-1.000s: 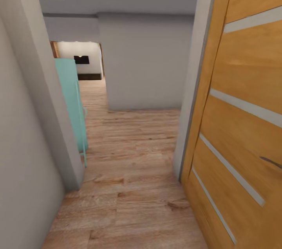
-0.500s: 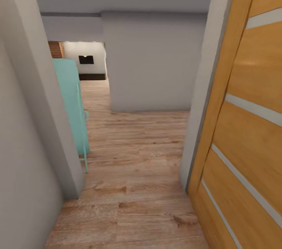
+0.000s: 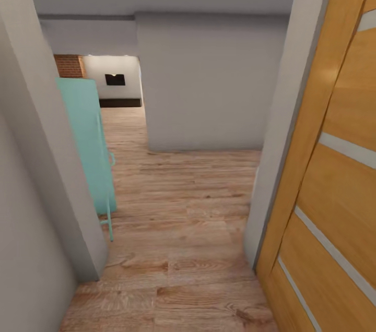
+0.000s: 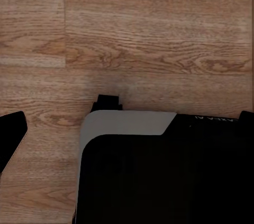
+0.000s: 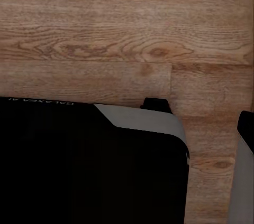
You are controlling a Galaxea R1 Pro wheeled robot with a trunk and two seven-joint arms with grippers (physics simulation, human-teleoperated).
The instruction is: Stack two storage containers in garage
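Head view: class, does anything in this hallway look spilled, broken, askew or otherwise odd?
Nothing stands out. The wood-plank floor shows no spill, the wooden door stands open at the right and looks undamaged, and the turquoise panel stands upright beside the left wall.

Both wrist cameras look straight down past the robot's black base (image 4: 164, 176), whose upper edge carries a grey-white panel (image 4: 127, 124), seen likewise from the right wrist (image 5: 90, 166). Both arms hang low beside the base. Dark fingertips can be made out wide apart at the side edges, so each gripper is open.
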